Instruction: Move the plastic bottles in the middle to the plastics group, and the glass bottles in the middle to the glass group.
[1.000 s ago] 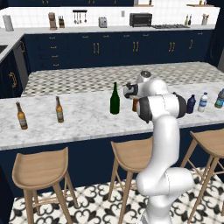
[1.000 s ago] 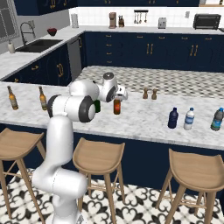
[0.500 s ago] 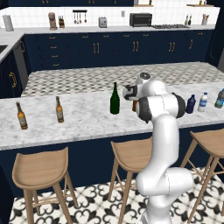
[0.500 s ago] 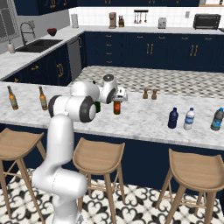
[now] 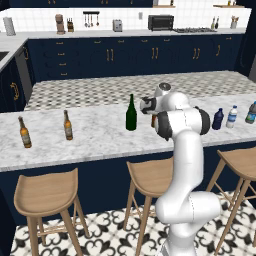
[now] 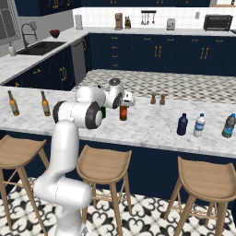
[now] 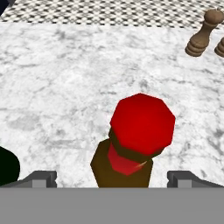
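My open gripper (image 7: 111, 181) hovers above the red-topped brown bottle (image 7: 131, 140) on the table (image 7: 65, 87); next I should lower and close around it.

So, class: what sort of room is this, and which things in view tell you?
A home kitchen, rendered: a sink with a tap, a toaster oven on the back counter, and stools at a marble island.

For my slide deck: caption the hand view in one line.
Open pincer poised over the red-topped brown bottle on the marble counter, fingertips either side, not yet touching.
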